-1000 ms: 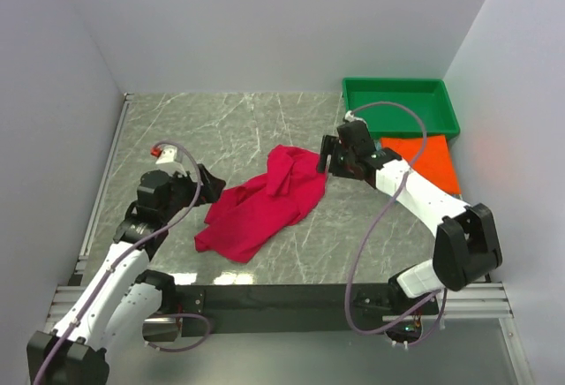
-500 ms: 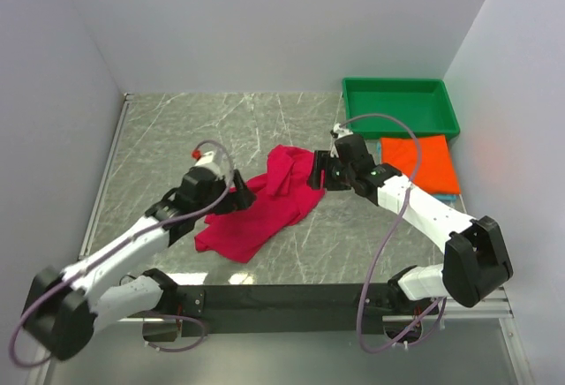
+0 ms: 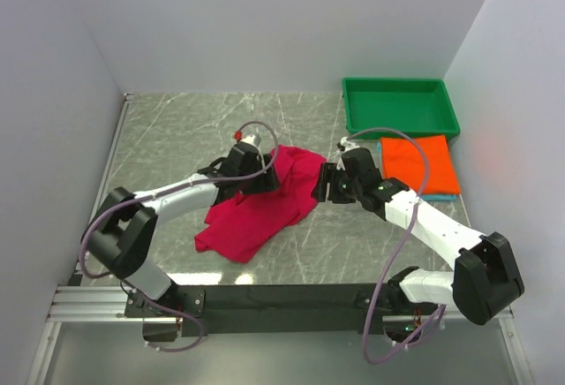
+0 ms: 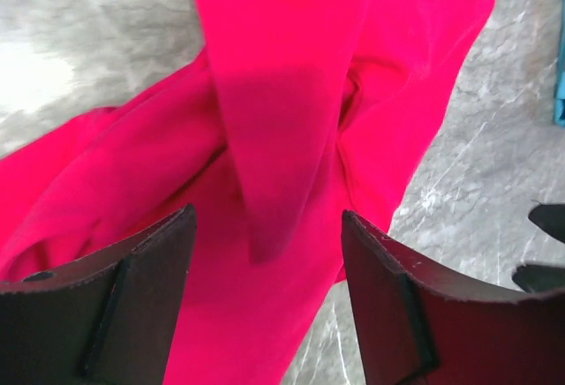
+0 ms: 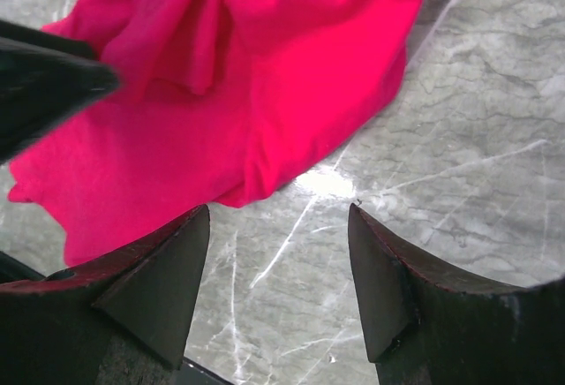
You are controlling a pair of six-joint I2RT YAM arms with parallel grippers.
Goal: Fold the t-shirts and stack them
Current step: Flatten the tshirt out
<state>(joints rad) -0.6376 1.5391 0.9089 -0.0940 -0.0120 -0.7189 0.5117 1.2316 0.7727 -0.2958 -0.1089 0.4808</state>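
- Left gripper hangs with its jaws spread over the upper part of the crumpled crimson-pink t-shirt. Through its wrist camera I see a raised fold of cloth running between the fingers, not pinched.
- Right gripper is spread as well, low at that shirt's right hem. I see bare marble table between its fingers, and it holds nothing.
- Orange t-shirt lies folded flat just in front of the green tray.
- Teal t-shirt shows only as a sliver under the orange one's near edge.
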